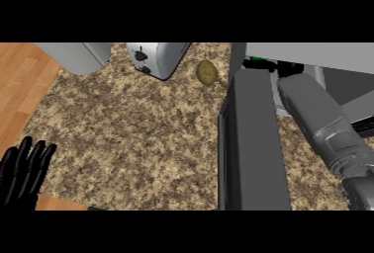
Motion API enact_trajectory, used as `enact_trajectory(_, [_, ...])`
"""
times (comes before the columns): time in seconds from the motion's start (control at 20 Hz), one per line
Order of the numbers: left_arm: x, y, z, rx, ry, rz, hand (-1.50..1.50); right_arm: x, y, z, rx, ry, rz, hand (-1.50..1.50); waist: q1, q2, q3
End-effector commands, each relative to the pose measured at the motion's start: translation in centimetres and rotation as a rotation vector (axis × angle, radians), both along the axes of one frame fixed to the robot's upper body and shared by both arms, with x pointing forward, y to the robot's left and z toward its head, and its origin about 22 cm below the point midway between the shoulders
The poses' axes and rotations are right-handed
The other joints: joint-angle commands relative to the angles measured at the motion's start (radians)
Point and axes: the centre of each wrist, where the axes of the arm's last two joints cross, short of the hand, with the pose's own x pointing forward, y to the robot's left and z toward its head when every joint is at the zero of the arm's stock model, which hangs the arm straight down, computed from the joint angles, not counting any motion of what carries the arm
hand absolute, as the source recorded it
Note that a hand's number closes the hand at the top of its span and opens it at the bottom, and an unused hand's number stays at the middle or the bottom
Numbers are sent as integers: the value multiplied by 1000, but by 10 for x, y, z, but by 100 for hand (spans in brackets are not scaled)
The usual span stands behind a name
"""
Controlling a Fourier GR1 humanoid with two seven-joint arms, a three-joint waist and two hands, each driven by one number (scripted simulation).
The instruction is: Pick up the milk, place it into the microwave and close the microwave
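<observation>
The microwave (314, 54) stands at the back right with its door (252, 148) swung wide open, seen edge-on as a dark grey slab across the middle. My right forearm reaches to the right of the door into the cavity. My right hand (283, 66) is curled inside it around the milk (256, 60), of which only a small green bit shows beside the fingers. The rest of the carton is hidden by the hand and the door's top edge. At the lower left edge my left hand (23, 170) rests open, fingers up.
A silver toaster (157, 58) stands at the back centre with a brown potato (207, 71) to its right, near the door's hinge side. A rounded grey appliance (76, 55) sits at the back left. The speckled counter (131, 133) ends at the left.
</observation>
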Motion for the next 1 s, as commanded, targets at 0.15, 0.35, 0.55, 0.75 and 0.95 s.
enact_trajectory(0.15, [8, -13, 2, -2, -3, -26, -150, -2, 25, -6, 137, 71, 133, -150, -4, -2, 3])
enact_trajectory(0.35, [9, -12, 1, 16, -8, -30, -150, -1, 19, -4, 190, 70, 132, -150, 0, -2, 3])
enact_trajectory(0.55, [12, -20, 0, 16, -4, -44, -150, -4, 11, -11, 180, 94, 141, -150, -12, -6, 2])
enact_trajectory(0.75, [8, -27, 2, 14, -8, -23, -150, -13, -3, -29, 196, 97, 130, -150, -28, -16, 3])
enact_trajectory(0.95, [7, -27, -1, 31, 6, -47, -150, -10, -14, -21, 176, 96, 131, -150, -29, -20, 1])
